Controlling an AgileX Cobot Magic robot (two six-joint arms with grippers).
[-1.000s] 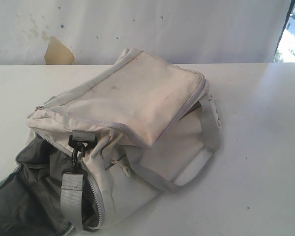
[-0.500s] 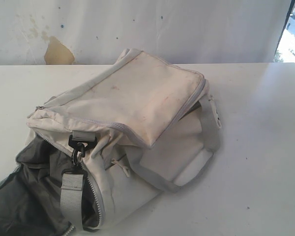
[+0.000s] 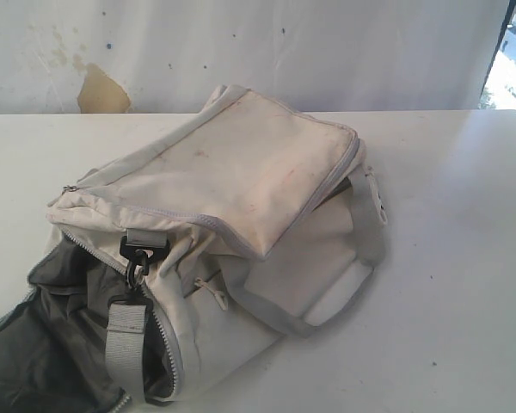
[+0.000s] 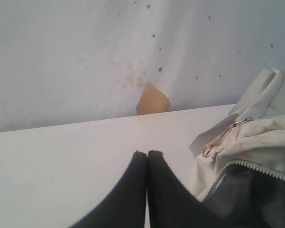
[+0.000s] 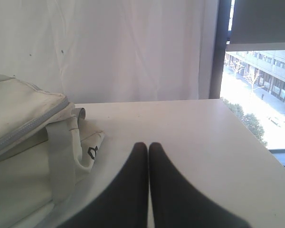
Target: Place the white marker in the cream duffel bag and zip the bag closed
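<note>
The cream duffel bag (image 3: pixel 232 181) lies on the white table (image 3: pixel 464 258), its near end unzipped so the grey lining (image 3: pixel 34 344) shows. A grey strap with a black buckle (image 3: pixel 139 251) hangs over that opening. No white marker shows in any view. My left gripper (image 4: pixel 147 153) is shut with nothing in it, above the table beside the cream duffel bag's (image 4: pixel 261 137) open zipper. My right gripper (image 5: pixel 147 144) is shut and empty too, over bare table beside the cream duffel bag's (image 5: pixel 19 114) grey handle (image 5: pixel 61 147). Neither gripper appears in the exterior view.
A white wall (image 3: pixel 267 47) with a tan patch (image 3: pixel 101 92) stands behind the table. A window (image 5: pixel 259 85) lies beyond the table's right edge. Bare table (image 4: pixel 61 161) stretches left of the bag.
</note>
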